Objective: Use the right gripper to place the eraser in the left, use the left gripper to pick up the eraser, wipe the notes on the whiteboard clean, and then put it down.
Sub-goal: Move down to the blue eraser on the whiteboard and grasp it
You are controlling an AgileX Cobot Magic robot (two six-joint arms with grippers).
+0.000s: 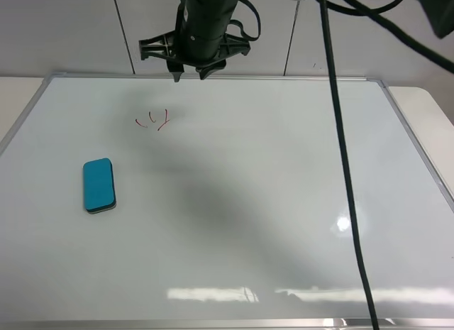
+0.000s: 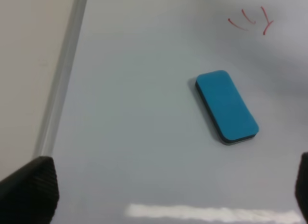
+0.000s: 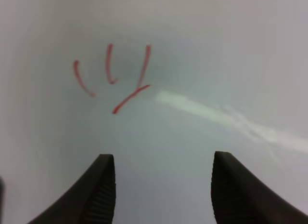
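The teal eraser (image 1: 98,185) (image 2: 226,106) lies flat on the left part of the whiteboard (image 1: 255,202), free of both grippers. The red notes (image 1: 154,120) (image 2: 251,20) (image 3: 113,77) sit farther back, beyond the eraser. My right gripper (image 1: 189,74) (image 3: 163,156) hangs over the board's far edge, just behind and right of the notes, open with nothing between its fingers. My left gripper (image 2: 168,185) is wide open and empty; only its fingertips (image 2: 29,188) show at the picture's corners, with the eraser ahead of them. The exterior high view does not show it.
A black cable (image 1: 345,167) hangs down across the right half of the board in the exterior high view. The board's silver frame (image 1: 418,142) (image 2: 60,84) borders a pale tabletop (image 1: 433,106). White wall panels stand behind.
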